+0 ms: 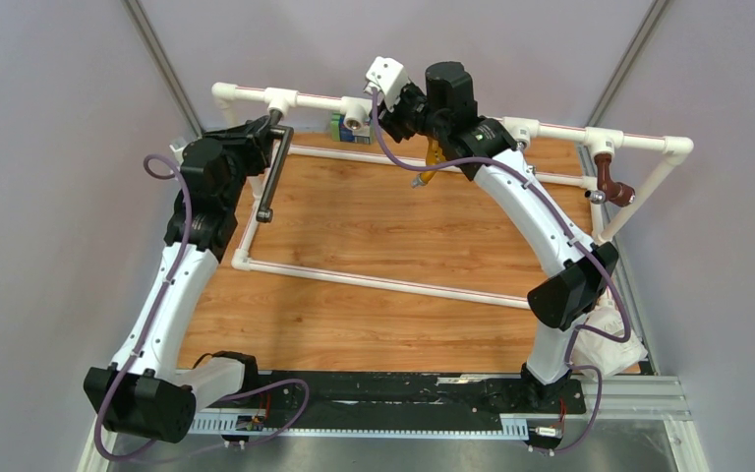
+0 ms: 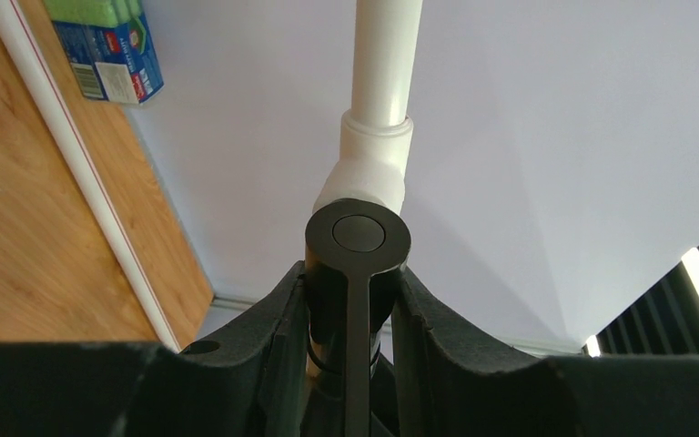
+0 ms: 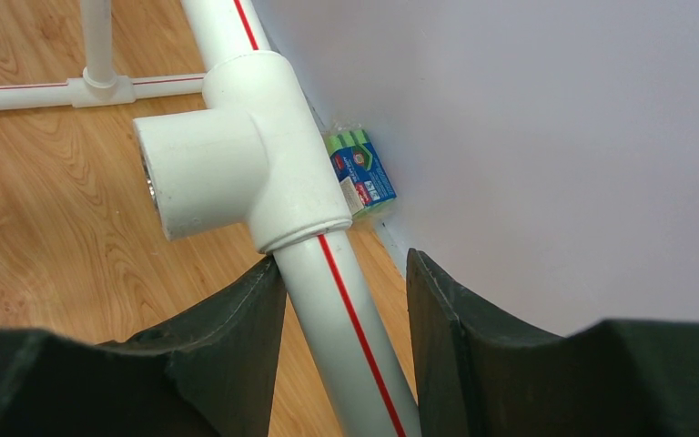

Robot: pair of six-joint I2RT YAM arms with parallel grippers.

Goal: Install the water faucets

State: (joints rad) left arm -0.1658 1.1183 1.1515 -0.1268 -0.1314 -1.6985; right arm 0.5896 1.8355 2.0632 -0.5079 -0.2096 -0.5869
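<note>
Operator: What is on the bench, largest first?

Guide: You have one wooden table point(image 1: 374, 246), one white pipe frame point(image 1: 383, 283) and two arms. One dark faucet point(image 1: 269, 182) hangs at the upper left, its end just below a tee fitting point(image 2: 369, 164). Add one brown tap point(image 1: 609, 177), one orange tap point(image 1: 435, 155) and one green-blue box point(image 1: 338, 128).

Operator: And the pincers?

Guide: The left gripper point(image 2: 350, 273) pinches the faucet. The right gripper point(image 3: 344, 264) sits spread astride the top rail point(image 3: 355, 346), with a gap on the wall side. The wall point(image 1: 511, 49) stands just behind that rail.
</note>
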